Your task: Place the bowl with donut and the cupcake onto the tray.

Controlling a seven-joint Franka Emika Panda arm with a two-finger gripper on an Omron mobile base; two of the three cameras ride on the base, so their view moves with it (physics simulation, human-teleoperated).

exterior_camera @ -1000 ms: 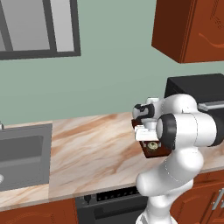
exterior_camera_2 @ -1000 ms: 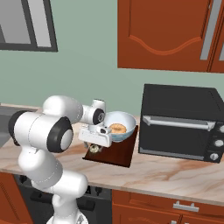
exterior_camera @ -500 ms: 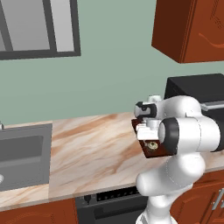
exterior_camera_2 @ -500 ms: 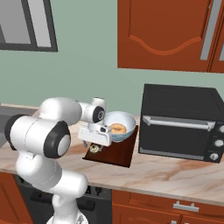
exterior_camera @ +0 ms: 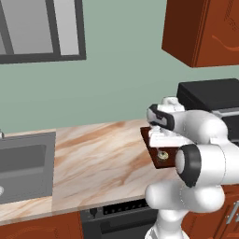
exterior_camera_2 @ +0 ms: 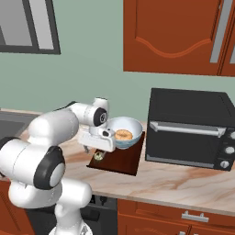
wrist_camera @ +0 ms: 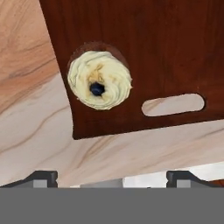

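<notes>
The cupcake (wrist_camera: 99,79) is set on the tray (wrist_camera: 166,52), beside the bowl (exterior_camera_2: 126,132). The gripper (wrist_camera: 112,177) is spread wide, empty. It should be lifted straight, so nothing is knocked.

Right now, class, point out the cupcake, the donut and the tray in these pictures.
cupcake (wrist_camera: 99,80): hand view, on its pale swirled top.
donut (exterior_camera_2: 122,135): right base view, on the glazed ring inside the bowl.
tray (wrist_camera: 157,52): hand view, on its bare dark floor above the handle slot.
</notes>
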